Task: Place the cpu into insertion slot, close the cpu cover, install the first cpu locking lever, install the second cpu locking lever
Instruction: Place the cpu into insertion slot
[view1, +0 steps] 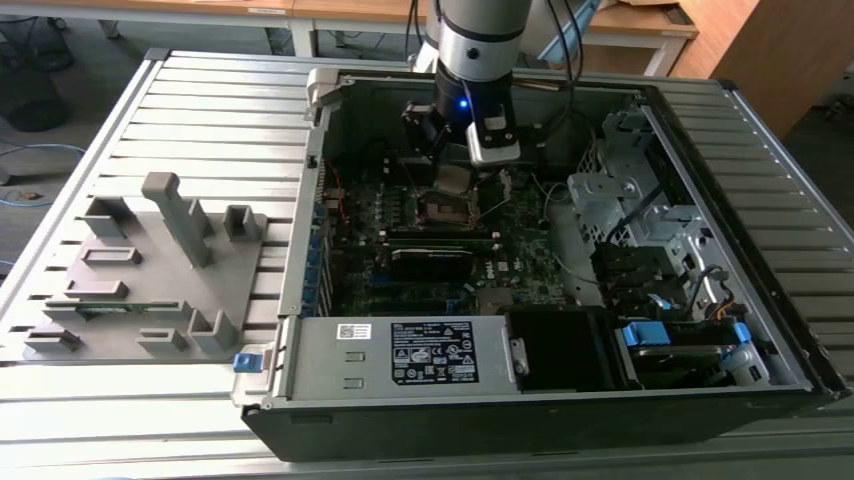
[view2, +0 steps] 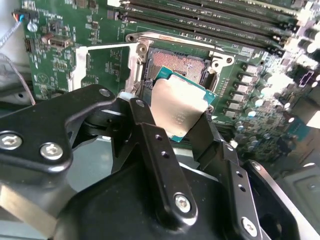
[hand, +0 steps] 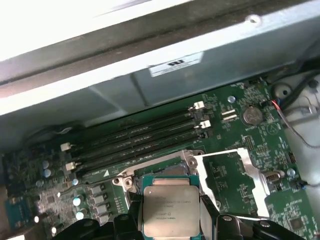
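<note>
**Holding the cpu (view2: 182, 107) over the open insertion slot (view2: 176, 61)**

The claw (view2: 172, 114) is closed on the cpu, with its two black fingers (view2: 150, 130) pressing on opposite edges of the chip. The cpu sits just above the insertion slot and is not seated in it. In both wrist views the cpu cover (hand: 252, 172) is swung open beside the slot. In the exterior view the arm reaches down into the open computer case (view1: 787, 330), which lies on the slatted surface (view1: 200, 110).
</note>
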